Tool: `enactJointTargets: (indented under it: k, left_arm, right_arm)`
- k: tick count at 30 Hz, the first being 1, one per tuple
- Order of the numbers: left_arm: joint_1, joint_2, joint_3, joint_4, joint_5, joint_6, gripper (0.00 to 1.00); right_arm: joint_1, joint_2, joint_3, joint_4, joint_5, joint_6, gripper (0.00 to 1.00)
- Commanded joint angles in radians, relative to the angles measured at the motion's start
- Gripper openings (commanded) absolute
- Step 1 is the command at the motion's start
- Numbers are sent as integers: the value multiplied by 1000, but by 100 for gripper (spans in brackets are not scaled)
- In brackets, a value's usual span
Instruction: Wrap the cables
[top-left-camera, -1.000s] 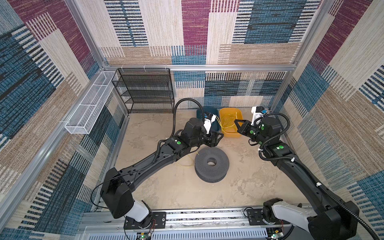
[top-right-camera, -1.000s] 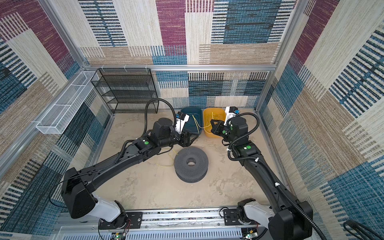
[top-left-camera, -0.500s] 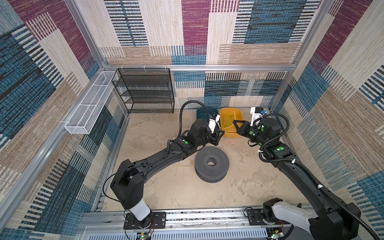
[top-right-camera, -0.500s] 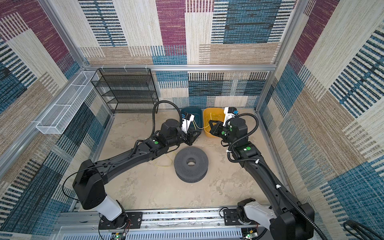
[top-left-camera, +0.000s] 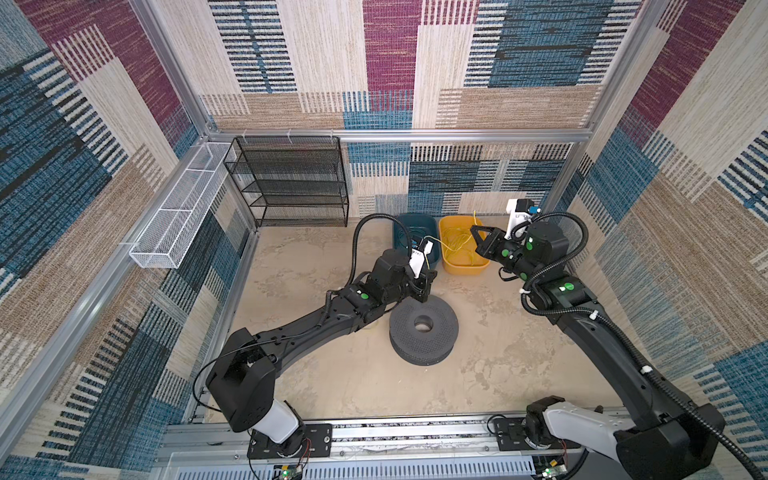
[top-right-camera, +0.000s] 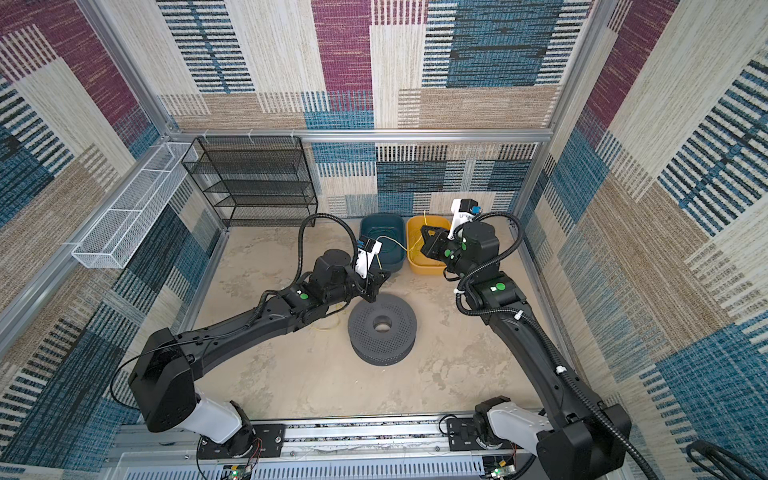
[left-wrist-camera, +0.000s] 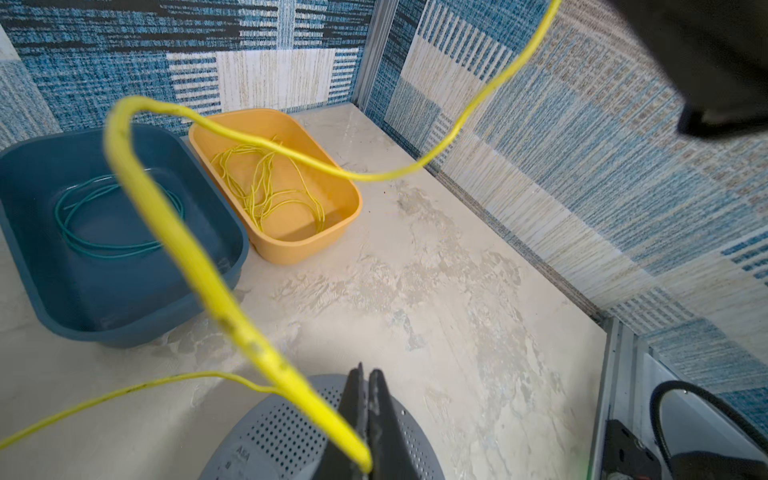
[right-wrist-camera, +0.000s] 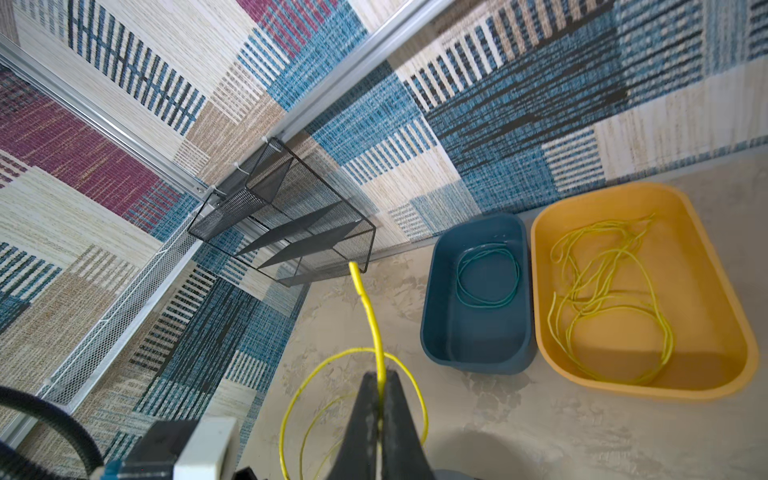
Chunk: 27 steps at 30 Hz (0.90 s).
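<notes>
**Left hand** (left-wrist-camera: 368, 372): jaws shut on the yellow cable (left-wrist-camera: 183, 245), low over the grey perforated reel (top-left-camera: 424, 328). **Right hand** (right-wrist-camera: 380, 380): pinches what appears to be the same cable near its free end. Slack loops hang between them above the desk (left-wrist-camera: 436, 291). More cables (left-wrist-camera: 266, 187) lie loose in the yellow tub (left-wrist-camera: 299, 249). Risk: the thin wire slips from either pinch under tension, or the slack snags on the reel.

On the left: stretched long and low toward the middle, left end effector (top-left-camera: 422, 294) tipped downward, fingers (left-wrist-camera: 386, 415) pressed together on the yellow cable (left-wrist-camera: 195, 266). On the right: raised, elbow bent, reaching toward the back, right end effector (top-left-camera: 476, 231) likewise pinched onto the yellow cable, a short end poking past the tips.
</notes>
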Motion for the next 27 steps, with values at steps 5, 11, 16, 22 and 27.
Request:
enactJointTargets:
  k: [5, 11, 16, 22, 27]
  left_arm:
    - [0, -99, -132, -194, -124, 100, 0]
    - [0, -129, -186, -272, -134, 116, 0]
    - [-14, -119, -189, -305, -125, 139, 0]
    - [-39, -104, -189, -346, -160, 167, 0]
    - [-46, -122, -219, -358, -186, 164, 0]
  right_arm:
    - [-33, 53, 164, 29, 38, -45, 0]
    - [-86, 89, 256, 43, -20, -21, 0]
    - [-123, 129, 298, 62, -69, 5, 0]
    - [-158, 159, 339, 87, -86, 33, 0]
    - [-167, 186, 366, 94, -113, 45, 0]
